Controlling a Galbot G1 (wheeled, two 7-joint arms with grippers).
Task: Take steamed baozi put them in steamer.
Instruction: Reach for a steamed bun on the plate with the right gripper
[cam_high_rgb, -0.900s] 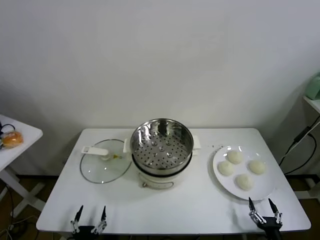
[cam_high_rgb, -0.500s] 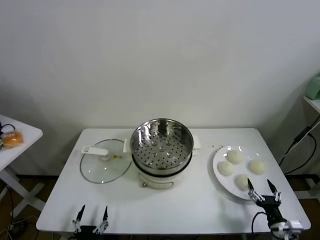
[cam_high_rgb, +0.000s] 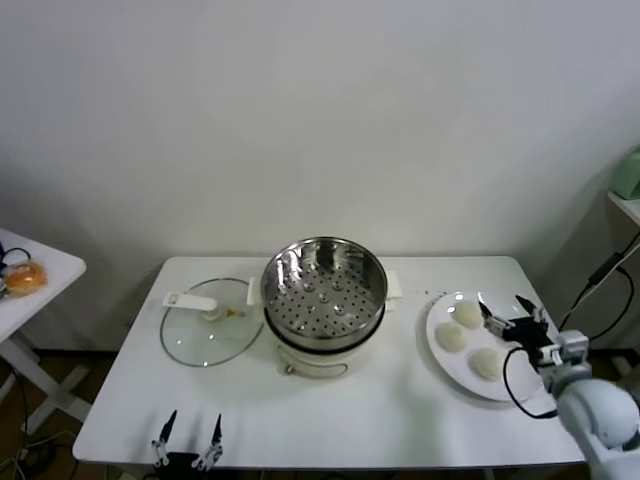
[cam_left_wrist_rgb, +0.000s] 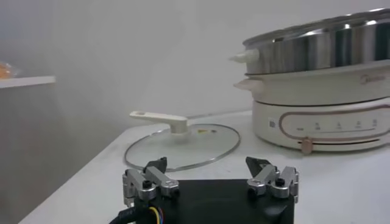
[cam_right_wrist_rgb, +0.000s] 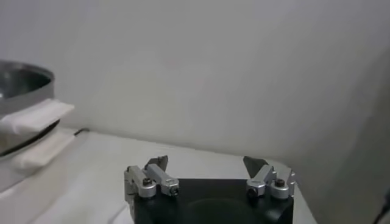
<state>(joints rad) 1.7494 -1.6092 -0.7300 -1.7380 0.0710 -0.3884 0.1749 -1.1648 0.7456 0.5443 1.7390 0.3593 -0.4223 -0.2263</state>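
White counter (cam_high_rgb: 400, 420) carries a plate (cam_high_rgb: 450, 372) at 3 o'clock holding three visible baozi (cam_high_rgb: 452, 337); a fourth is hidden beneath the right tool (cam_high_rgb: 508, 307), spread wide, empty. Steamer (cam_high_rgb: 323, 290) sits center. Left tool (cam_high_rgb: 187, 436), open, at 7 o'clock, partly cut off.

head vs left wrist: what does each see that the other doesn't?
Head only: plate with baozi, three in sight; right gripper open above the plate; perforated tray inside the steamer. Left wrist only: the steamer's control panel and front knob side-on. Both: steamer, glass lid beside it, left gripper open, parked at the near table edge.
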